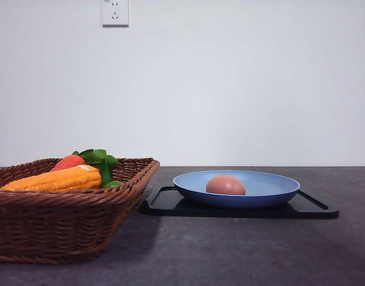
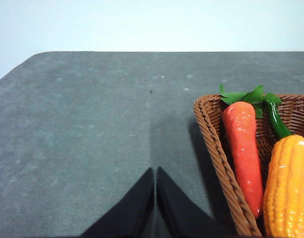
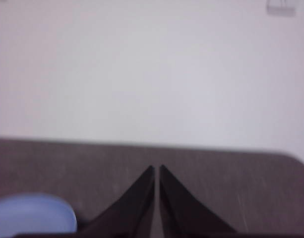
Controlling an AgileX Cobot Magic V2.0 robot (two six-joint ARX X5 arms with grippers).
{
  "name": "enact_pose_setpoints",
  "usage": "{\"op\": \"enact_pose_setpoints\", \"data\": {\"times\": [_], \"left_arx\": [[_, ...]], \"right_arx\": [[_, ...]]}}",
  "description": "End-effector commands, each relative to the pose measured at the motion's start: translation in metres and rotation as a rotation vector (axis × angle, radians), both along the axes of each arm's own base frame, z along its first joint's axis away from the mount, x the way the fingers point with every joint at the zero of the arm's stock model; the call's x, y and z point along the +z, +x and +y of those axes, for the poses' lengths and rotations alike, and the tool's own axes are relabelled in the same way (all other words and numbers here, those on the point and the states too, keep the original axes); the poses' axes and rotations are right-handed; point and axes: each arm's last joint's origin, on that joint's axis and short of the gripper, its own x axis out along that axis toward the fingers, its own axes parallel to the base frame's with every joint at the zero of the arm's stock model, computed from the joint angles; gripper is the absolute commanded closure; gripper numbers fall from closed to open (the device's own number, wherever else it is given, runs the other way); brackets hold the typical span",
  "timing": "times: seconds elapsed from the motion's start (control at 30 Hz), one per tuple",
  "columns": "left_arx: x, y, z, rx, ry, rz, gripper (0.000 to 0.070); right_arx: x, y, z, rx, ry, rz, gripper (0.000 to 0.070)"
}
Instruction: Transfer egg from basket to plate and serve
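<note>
The reddish-brown egg (image 1: 225, 185) lies in the blue plate (image 1: 271, 193), which rests on a flat black tray (image 1: 170, 202) right of centre in the front view. The brown wicker basket (image 1: 51, 226) stands at the left. In the left wrist view my left gripper (image 2: 155, 171) is shut with nothing in it, above bare table beside the basket (image 2: 216, 148). In the right wrist view my right gripper (image 3: 156, 168) is shut and holds nothing, with the plate (image 3: 32, 215) close beside it.
The basket holds an orange-red carrot (image 1: 69, 161) with green leaves and a yellow-orange corn cob (image 1: 54, 179); both also lie in it as carrot (image 2: 243, 148) and corn cob (image 2: 288, 188). A white wall with a socket (image 1: 115, 12) stands behind the dark grey table (image 1: 230, 250).
</note>
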Motion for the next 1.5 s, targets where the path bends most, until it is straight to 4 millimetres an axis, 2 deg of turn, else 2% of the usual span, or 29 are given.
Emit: {"op": "enact_pose_setpoints", "data": {"times": [0.0, 0.23, 0.4, 1.47], "left_arx": [[-0.009, 0.001, 0.000, -0.002, 0.008, 0.021, 0.0700], [-0.009, 0.001, 0.000, -0.002, 0.008, 0.021, 0.0700], [-0.009, 0.001, 0.000, -0.002, 0.008, 0.021, 0.0700], [-0.008, 0.001, 0.000, -0.002, 0.007, 0.014, 0.0700]], "right_arx": [[-0.010, 0.002, -0.002, 0.004, 0.053, 0.019, 0.0700], [-0.058, 0.012, -0.005, -0.005, 0.149, 0.164, 0.0700], [-0.078, 0.010, -0.005, -0.018, 0.181, 0.340, 0.0700], [-0.069, 0.011, -0.005, -0.014, 0.180, 0.258, 0.0700]]}}
